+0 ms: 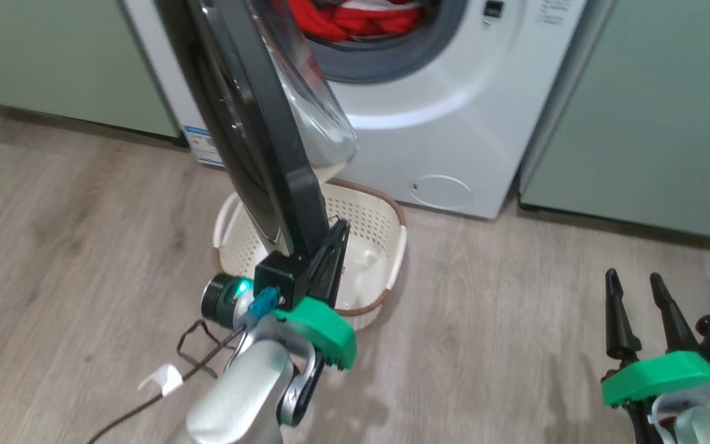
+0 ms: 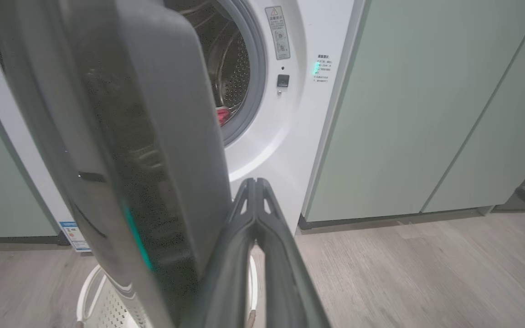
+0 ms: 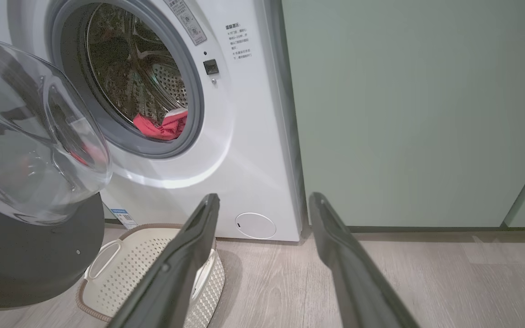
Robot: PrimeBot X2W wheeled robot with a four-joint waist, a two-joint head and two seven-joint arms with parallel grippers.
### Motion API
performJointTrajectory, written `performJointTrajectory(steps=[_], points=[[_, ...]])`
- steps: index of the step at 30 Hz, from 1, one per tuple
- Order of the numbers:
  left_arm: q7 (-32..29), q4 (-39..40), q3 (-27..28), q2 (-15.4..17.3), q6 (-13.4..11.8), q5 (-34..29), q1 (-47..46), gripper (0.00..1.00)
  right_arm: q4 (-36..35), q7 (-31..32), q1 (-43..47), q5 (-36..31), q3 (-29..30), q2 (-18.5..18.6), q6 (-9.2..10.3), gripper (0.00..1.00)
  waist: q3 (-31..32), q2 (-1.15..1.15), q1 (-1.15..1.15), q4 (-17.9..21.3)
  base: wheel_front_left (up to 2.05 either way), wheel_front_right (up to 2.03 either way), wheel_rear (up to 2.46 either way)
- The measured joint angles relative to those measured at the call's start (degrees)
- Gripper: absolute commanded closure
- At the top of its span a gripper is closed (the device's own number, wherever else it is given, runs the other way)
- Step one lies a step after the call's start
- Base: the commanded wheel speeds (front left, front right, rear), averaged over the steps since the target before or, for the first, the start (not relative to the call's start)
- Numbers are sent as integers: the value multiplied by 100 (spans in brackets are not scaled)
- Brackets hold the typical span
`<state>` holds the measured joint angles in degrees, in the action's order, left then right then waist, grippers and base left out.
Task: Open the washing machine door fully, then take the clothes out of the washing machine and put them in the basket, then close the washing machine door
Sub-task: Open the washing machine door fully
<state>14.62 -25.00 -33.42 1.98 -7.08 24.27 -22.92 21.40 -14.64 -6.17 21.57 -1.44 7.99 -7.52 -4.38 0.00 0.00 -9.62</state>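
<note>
Left gripper [image 1: 338, 233] pressed together just beside the washing machine door [image 1: 250, 123] edge, basket [image 1: 402, 229] below, right gripper [image 1: 638, 285] spread over open floor [image 1: 515, 345], clothes [image 1: 355, 21] inside.

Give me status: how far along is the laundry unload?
Done: the large round glossy black door is swung out from the white front-loading washing machine, though seemingly not fully. In hand: the shut left hand is at the door's lower edge; the right hand hangs open. Left: the bright red clothes lie in the drum, the cream perforated basket holds none, and the door needs closing.
</note>
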Motion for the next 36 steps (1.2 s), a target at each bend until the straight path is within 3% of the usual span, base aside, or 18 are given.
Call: performJointTrajectory(steps=[9, 18, 36], points=[[0, 41, 214, 10, 67, -241, 513, 100, 71, 0, 118, 0, -123, -46, 0, 0, 305, 0, 0, -591, 0, 0, 0], [0, -88, 982, 25, 185, -470, 675, 100, 97, 0, 168, 1, -144, -87, 0, 0, 503, 0, 0, -1065, 0, 0, 0], [0, -733, 2921, 148, 598, -942, 582, 100, 129, 0, 258, 12, -286, -122, 0, 0, 507, 0, 0, -1336, 0, 0, 0]])
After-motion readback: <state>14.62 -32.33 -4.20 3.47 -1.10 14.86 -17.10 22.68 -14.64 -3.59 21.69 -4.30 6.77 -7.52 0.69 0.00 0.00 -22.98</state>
